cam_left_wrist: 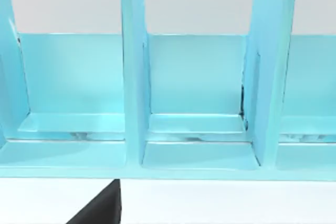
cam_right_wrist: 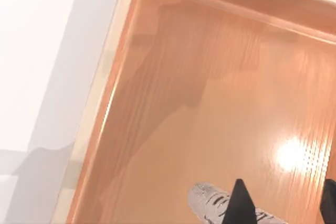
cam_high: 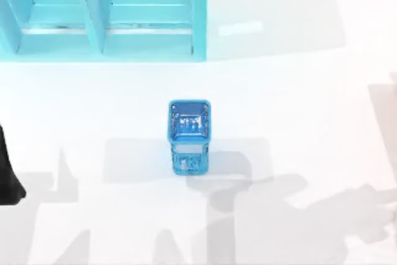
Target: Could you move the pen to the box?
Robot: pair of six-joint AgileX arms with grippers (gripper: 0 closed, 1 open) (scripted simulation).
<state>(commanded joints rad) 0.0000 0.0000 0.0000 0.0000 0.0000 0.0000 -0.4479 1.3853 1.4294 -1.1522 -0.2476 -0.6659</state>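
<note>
The right end effector [cam_right_wrist: 283, 203] is hovering over the orange box [cam_right_wrist: 220, 103], its dark fingers [cam_right_wrist: 240, 203] open and clear of the pen [cam_right_wrist: 210, 201], whose printed barrel is lying on the box floor. The left end effector [cam_left_wrist: 100, 208] is facing the blue shelf [cam_left_wrist: 134, 77]; its grip cannot be told. A blue mesh holder [cam_high: 188, 136] is standing mid-tabletop [cam_high: 310, 91].
</note>
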